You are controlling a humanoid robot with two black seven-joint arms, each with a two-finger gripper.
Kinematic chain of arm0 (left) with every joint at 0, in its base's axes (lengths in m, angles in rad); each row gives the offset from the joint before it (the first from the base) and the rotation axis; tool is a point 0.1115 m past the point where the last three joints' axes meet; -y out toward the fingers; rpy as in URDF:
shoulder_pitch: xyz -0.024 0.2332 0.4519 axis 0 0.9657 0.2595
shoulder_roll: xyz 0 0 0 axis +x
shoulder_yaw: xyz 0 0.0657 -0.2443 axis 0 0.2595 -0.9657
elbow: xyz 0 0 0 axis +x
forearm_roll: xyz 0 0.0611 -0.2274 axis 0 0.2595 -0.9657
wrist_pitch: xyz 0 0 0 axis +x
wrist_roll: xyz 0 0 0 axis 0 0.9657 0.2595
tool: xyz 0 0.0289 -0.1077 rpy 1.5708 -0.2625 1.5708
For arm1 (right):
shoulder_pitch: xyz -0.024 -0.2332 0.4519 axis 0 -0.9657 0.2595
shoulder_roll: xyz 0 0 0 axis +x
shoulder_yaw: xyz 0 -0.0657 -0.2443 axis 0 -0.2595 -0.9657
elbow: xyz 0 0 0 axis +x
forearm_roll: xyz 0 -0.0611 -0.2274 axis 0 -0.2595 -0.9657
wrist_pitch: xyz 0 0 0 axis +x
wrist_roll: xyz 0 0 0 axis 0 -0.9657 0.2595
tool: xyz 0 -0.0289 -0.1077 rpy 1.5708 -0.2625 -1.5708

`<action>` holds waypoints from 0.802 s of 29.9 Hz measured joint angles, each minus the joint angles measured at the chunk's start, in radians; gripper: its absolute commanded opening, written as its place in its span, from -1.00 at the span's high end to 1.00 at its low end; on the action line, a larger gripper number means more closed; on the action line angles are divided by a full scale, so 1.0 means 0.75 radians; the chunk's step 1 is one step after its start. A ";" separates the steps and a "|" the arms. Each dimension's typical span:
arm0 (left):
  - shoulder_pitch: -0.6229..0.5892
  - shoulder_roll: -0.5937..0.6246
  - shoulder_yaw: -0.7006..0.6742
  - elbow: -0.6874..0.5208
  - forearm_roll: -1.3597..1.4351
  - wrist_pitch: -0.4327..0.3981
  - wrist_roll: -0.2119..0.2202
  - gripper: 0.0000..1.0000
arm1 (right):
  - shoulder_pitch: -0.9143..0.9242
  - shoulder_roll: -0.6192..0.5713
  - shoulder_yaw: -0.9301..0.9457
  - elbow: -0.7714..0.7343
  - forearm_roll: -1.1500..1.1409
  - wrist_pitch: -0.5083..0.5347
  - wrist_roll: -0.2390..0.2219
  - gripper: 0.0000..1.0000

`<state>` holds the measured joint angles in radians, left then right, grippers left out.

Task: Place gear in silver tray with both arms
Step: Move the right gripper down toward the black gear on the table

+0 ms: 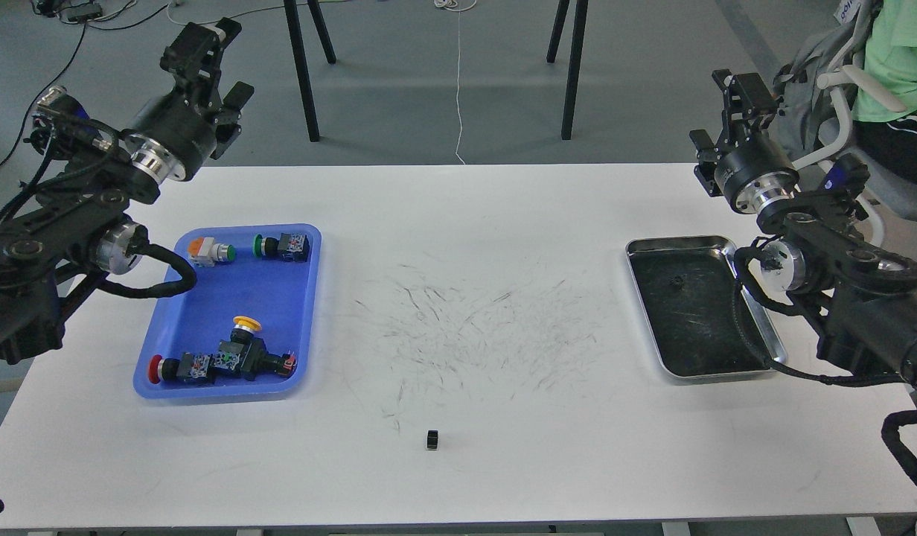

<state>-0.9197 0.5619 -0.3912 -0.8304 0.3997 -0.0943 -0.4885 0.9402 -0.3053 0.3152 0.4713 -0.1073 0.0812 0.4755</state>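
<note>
Blue tray (310,313), silver tray (756,309) with dark scratched bottom, white scuffed table (473,223).

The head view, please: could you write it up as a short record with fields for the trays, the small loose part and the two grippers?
silver tray: right side of table, one tiny dark piece inside
blue tray: left side, holds push-button switches
small black part: on table, front centre, outside both trays
left gripper: raised beyond the table's back left corner, holds nothing
right gripper: raised behind silver tray, holds nothing
</note>
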 measured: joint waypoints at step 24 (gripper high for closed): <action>-0.035 -0.133 -0.030 0.166 -0.203 -0.405 0.000 -1.00 | -0.069 -0.034 0.216 0.211 0.127 0.104 -0.214 -0.98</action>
<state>-0.9459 0.4618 -0.4140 -0.7059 0.2475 -0.3984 -0.4886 0.8883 -0.3306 0.4773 0.6296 -0.0118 0.1595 0.3150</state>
